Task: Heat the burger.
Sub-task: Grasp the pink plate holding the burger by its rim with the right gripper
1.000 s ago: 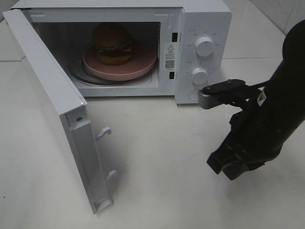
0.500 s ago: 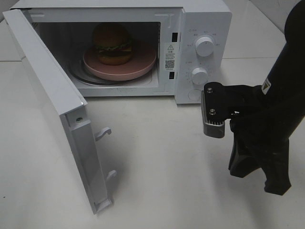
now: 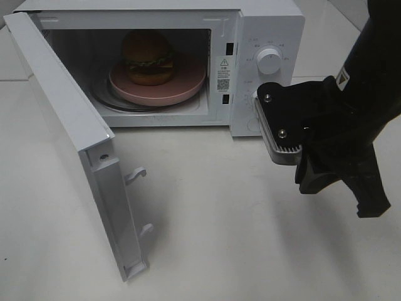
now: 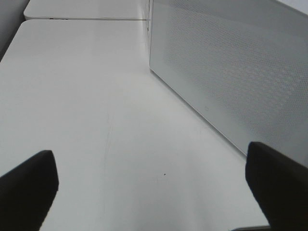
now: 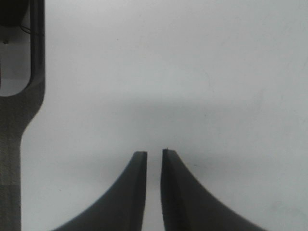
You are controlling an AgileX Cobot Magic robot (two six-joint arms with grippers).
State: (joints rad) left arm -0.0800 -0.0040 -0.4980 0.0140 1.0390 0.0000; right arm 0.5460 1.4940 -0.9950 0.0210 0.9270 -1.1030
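**Item 1, table** (image 3: 219,251): white, plain surface, carrying everything listed below.

**Item 2, left gripper** (image 4: 151,168): seen in the left wrist view only. Its jaws are spread wide with nothing between them. It hangs over bare table, with a white perforated panel (image 4: 231,72) just beyond it.

**Item 3, microwave door** (image 3: 62,119): white, swung fully open toward the near left. Two latch hooks (image 3: 135,175) project from its free edge.

**Item 4, right arm** (image 3: 369,94): black, entering from the right.

**Item 5, right gripper** (image 5: 154,155): the fingertips are parted by only a narrow slit and hold nothing. It sits just in front of the lower part of the control panel. Whether it touches the panel cannot be told.

**Item 6, microwave** (image 3: 269,25): white, at the far side of the table, with its cavity exposed. The upper knob (image 3: 269,61) is visible on the right-hand panel.

**Item 7, glass turntable** (image 3: 103,97): on the cavity floor.

**Item 8, pink plate** (image 3: 188,88): round, resting on the turntable.

**Item 9, burger** (image 3: 148,58): upright on the plate inside the cavity, left of the plate's centre. It is well apart from both grippers.
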